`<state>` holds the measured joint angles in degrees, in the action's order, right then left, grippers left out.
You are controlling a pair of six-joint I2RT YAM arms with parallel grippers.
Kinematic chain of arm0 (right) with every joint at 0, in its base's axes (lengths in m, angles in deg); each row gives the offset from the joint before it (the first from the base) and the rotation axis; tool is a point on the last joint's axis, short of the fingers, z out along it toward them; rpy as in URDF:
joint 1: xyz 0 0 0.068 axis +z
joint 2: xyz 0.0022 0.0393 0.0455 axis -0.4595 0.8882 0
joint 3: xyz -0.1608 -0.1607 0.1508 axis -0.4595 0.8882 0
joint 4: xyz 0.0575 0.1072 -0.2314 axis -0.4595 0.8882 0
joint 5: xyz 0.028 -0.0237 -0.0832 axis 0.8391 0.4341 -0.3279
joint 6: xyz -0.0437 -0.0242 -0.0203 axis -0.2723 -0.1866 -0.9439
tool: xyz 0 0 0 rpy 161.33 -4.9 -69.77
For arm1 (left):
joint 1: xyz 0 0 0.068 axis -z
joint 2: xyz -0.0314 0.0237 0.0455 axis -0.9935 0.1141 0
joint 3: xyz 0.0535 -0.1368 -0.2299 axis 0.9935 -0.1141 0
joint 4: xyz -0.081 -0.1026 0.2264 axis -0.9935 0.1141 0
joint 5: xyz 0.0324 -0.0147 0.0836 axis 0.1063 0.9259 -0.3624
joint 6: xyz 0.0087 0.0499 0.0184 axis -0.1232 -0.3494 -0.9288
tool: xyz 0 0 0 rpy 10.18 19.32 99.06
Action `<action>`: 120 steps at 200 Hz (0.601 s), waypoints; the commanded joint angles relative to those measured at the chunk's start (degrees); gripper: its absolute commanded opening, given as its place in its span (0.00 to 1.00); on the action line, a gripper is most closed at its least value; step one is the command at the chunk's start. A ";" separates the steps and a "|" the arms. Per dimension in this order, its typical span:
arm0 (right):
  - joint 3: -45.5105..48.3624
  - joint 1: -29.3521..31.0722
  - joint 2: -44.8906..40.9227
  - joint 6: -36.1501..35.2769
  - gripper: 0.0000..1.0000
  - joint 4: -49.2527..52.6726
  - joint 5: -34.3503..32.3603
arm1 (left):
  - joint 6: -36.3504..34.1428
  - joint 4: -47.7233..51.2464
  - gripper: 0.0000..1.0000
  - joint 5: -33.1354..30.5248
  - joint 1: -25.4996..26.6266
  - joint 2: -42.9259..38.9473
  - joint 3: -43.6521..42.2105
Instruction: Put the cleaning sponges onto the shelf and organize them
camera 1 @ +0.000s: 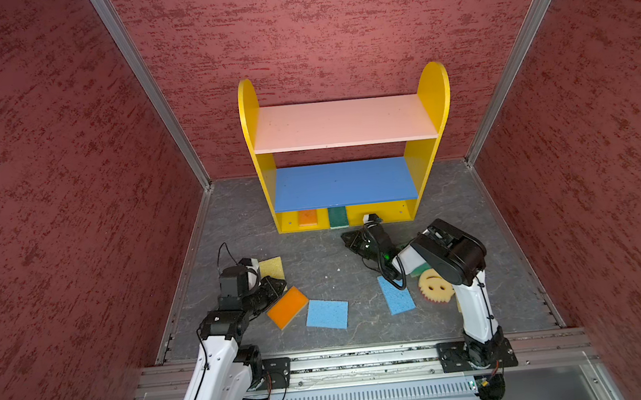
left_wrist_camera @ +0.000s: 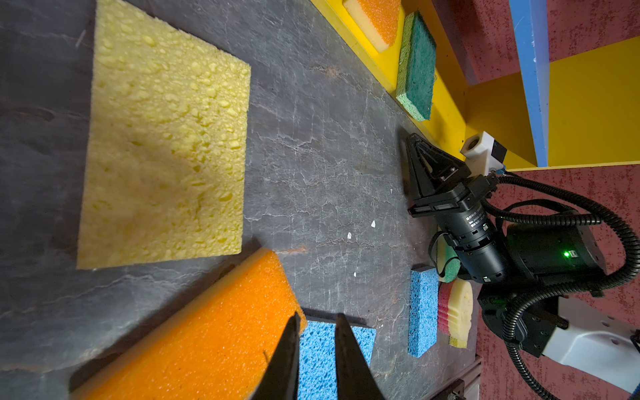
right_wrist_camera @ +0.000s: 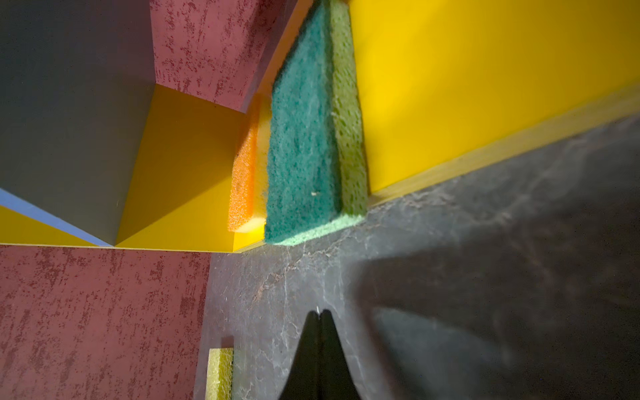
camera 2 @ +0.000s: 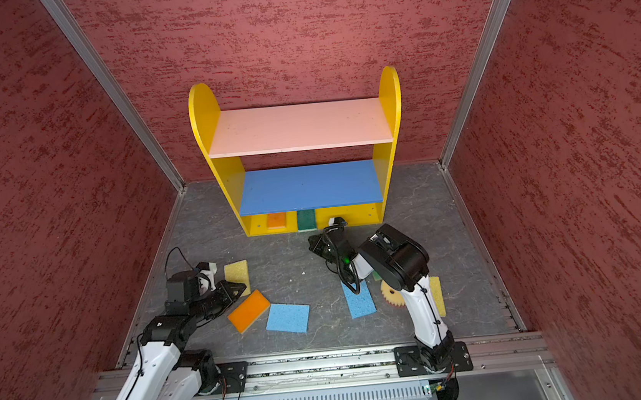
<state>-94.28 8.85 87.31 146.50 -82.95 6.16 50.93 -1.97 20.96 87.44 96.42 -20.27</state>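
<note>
The shelf (camera 1: pixel 430 90) stands at the back wall, its pink and blue boards bare. On its yellow bottom board lie an orange sponge (camera 1: pixel 308 218) and a dark green sponge (camera 1: pixel 337 217) that overhangs the front edge. My right gripper (right_wrist_camera: pixel 319 313) is shut and empty, low on the floor just before that green sponge (right_wrist_camera: pixel 304 145). My left gripper (left_wrist_camera: pixel 317 320) is slightly open with nothing between its fingers. It hovers by a yellow sponge (camera 1: pixel 271 267) and an orange sponge (camera 1: pixel 288 306). Two blue sponges (camera 1: pixel 327 314) (camera 1: pixel 396 294) and the smiley sponge (camera 1: pixel 433 284) lie on the floor.
A green sponge (camera 1: pixel 420 269) is partly hidden under the right arm, and a yellow sponge (camera 2: pixel 437 296) lies behind it. Red textured walls (camera 1: pixel 69 193) close in on three sides. A metal rail (camera 1: pixel 366 361) carrying both arm bases runs along the front.
</note>
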 commanded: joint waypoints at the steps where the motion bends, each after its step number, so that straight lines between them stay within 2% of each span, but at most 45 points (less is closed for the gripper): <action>1: -2.36 0.14 2.84 2.49 0.00 -1.25 -2.59 | -0.36 -1.09 0.21 0.41 0.36 -0.38 -0.58; 120: -7.96 0.10 6.42 4.64 0.00 1.53 -8.32 | -0.51 -2.85 0.21 0.74 0.37 1.83 -0.66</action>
<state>-100.79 8.87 91.64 149.01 -83.63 1.22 50.93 -3.22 20.96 87.44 97.82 -20.34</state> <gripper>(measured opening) 0.041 0.210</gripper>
